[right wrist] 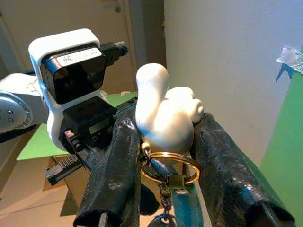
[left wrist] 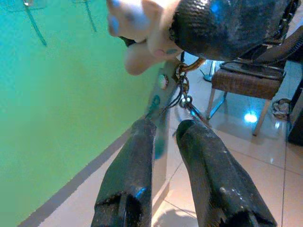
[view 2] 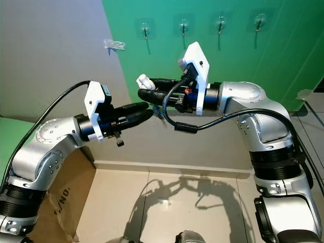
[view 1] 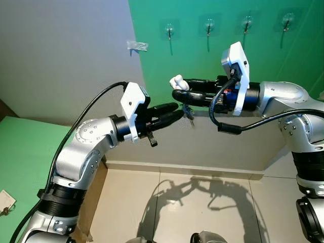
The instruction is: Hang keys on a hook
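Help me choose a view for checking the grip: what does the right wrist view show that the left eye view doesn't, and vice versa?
Right wrist view: the gold ring under the white charm, which is pinched in the right tool. Left eye view: the four hooks on the green wall. Both: the charm in the right tool, with the left tool just below it, at the hanging keys.

Keys (view 1: 189, 112) visible just past left tool's fingertips; blurred in left wrist view.
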Controlling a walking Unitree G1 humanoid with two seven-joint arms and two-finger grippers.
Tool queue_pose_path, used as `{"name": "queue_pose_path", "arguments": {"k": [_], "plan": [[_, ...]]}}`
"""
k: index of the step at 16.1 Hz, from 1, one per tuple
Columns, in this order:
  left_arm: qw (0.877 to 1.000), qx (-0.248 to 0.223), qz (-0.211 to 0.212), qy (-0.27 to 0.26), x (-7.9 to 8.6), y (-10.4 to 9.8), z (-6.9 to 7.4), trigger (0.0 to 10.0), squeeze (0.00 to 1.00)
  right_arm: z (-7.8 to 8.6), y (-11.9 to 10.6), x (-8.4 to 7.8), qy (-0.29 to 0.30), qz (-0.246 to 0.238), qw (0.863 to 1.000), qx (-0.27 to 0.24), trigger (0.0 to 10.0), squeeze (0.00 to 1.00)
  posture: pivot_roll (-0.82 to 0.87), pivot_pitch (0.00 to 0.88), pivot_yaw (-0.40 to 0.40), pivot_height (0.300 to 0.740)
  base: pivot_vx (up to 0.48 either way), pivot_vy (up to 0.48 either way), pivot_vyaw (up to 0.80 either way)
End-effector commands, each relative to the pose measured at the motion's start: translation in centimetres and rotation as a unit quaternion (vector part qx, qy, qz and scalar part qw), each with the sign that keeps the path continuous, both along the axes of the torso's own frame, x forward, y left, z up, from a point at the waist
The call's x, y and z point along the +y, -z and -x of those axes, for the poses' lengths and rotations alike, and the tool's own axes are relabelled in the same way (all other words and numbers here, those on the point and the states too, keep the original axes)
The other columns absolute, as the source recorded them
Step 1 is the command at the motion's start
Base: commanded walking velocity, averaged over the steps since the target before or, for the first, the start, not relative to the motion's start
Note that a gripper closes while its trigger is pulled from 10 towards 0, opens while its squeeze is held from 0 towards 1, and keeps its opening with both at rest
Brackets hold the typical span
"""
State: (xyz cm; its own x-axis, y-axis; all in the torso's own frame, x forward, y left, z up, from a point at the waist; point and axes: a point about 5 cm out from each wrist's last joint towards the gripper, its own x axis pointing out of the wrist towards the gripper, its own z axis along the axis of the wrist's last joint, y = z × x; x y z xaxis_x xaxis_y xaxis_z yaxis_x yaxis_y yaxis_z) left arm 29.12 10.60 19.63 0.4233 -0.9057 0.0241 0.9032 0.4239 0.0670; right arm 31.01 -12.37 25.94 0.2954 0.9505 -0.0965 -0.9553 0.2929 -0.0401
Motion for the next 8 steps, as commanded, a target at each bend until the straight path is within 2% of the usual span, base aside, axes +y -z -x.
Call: {"name": "queue_pose_path", "arguments": {"k": [1,8], "plan": [[1.0,0.001,-0.01,0.012,-0.13,0.27,0.27,10.0,0.0,0.46,0.28,0.51,-0.016,0.008,1.0,-0.006,0.0,0.0,-0.23,0.066,0.087,0.74,0.0,0.0,0.0],[0.999,0.001,-0.02,0.026,-0.27,0.48,0.42,10.0,0.0,0.05,0.24,0.53,-0.002,0.005,1.0,-0.01,0.0,0.0,-0.23,0.062,0.091,0.74,0.0,0.0,0.0]]}}
